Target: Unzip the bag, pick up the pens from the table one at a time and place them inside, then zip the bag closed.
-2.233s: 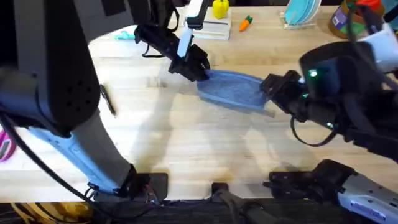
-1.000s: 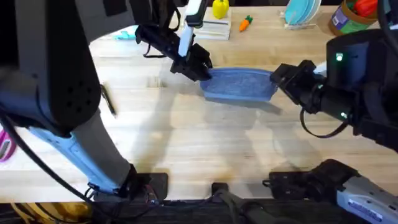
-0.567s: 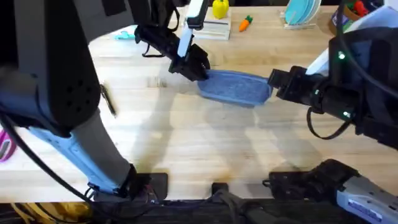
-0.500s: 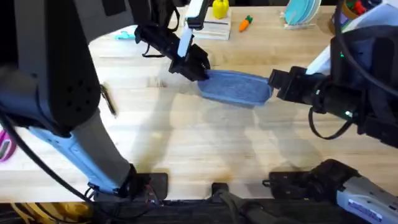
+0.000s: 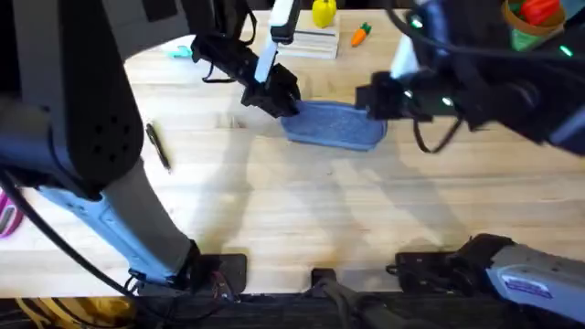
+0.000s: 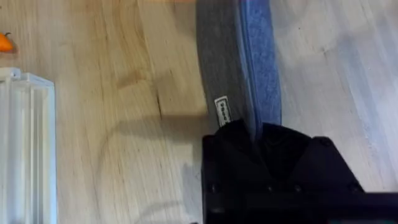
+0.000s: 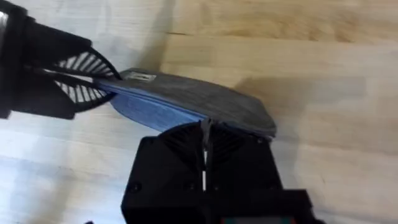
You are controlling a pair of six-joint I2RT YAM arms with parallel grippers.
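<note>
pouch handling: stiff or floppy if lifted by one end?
Probably floppy: the bag is soft blue fabric, so a free end would likely sag. The left gripper pinches one end, the right gripper its zipper edge. Looks flat, so likely light.

The elongated blue-grey fabric pouch [image 5: 331, 126] is held above the light wooden plank table [image 5: 302, 210] between the two grippers, the left gripper [image 5: 285, 99] at one end and the right gripper [image 5: 370, 99] at the other. A slim dark pen [image 5: 159, 146] lies on the table well apart from the left gripper, on the side away from the pouch.
</note>
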